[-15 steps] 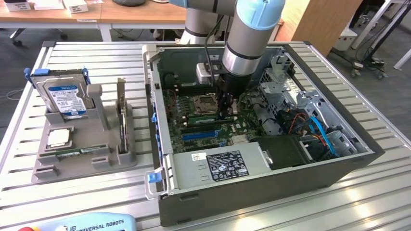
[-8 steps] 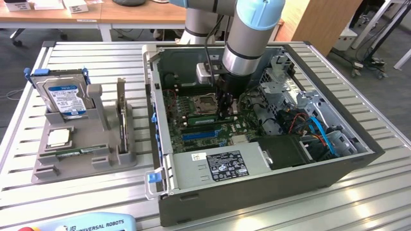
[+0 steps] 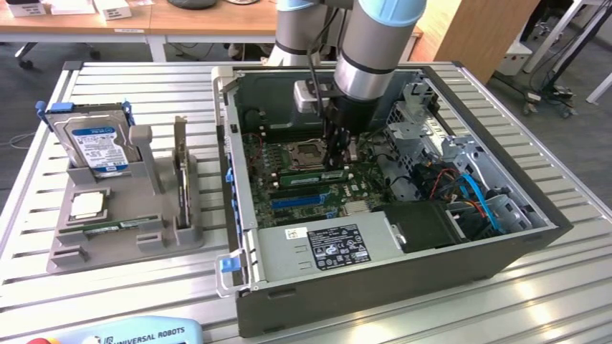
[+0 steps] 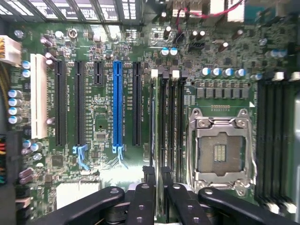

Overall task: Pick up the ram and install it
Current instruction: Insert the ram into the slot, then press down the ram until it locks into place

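Hangs low inside the open computer case [image 3: 383, 294], right over the motherboard [image 4: 104, 119]. Seems to pinch the ram [image 3: 311, 175] by its upper edge, with the fingers of the gripper [image 3: 335, 165] drawn nearly together — green stick standing on edge at the memory slots [image 4: 172, 126], just beside the empty processor socket [image 4: 220, 152], on its near side in the exterior view. Keep it upright and parallel to the slot, line notch to key, press straight down and evenly — no rocking, no twisting.

Silver arm [image 3: 368, 54], blue caps [image 3: 397, 11], black hand [image 4: 157, 199]
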Available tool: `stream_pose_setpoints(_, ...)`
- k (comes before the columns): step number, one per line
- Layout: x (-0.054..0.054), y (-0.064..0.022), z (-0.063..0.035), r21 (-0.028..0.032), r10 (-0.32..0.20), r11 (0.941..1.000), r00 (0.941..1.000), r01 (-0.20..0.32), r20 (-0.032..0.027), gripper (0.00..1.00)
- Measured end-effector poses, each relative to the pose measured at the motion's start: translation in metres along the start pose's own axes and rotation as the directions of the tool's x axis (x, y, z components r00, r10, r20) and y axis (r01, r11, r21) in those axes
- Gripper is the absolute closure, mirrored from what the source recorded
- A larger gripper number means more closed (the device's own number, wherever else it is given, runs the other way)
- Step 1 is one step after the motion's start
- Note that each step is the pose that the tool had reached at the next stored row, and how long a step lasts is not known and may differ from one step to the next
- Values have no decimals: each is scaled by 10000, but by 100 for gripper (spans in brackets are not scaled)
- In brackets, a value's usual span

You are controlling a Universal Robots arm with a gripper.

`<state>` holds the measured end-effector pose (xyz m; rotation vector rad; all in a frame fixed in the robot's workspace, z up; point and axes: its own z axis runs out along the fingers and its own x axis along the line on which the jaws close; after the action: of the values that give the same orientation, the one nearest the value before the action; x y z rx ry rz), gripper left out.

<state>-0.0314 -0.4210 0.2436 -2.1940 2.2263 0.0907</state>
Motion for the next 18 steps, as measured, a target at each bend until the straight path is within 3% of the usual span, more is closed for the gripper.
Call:
stream_pose_setpoints(7,-8,5,-167,-1,-2,10000,10000,2,43,81)
stream_pose_setpoints(18,-9,5,-171,-1,-2,10000,10000,2,42,81)
